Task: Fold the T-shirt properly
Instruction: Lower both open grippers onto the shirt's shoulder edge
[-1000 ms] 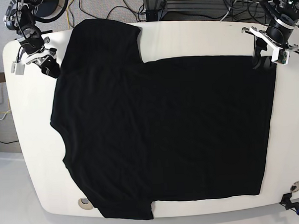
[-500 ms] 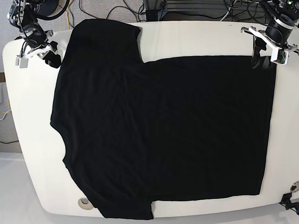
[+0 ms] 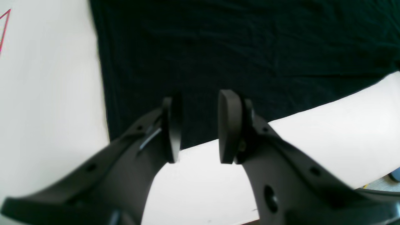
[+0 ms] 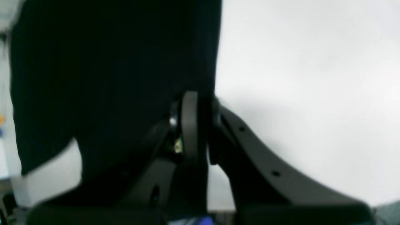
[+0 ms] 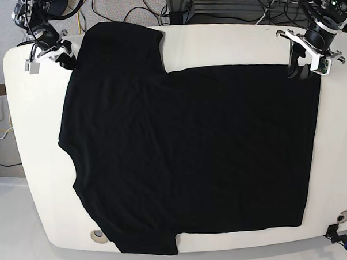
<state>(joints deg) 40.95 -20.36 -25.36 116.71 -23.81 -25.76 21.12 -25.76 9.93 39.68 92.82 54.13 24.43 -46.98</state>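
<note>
In the base view's upper left, the right gripper (image 5: 64,56) has moved onto the T-shirt (image 5: 192,152) sleeve edge, fingers together on cloth, while the left gripper (image 3: 198,128) hovers at the hem corner, fingers apart, likely preparing a two-handed fold.

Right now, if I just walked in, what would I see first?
A huge plain black cloth T-shirt lies spread flat, covering almost the whole white rounded table. At its far corners sit two robot tools: the left tool open just above the shirt's hem corner, and the right tool at the sleeve edge, seemingly pinched shut on the cloth.
</note>
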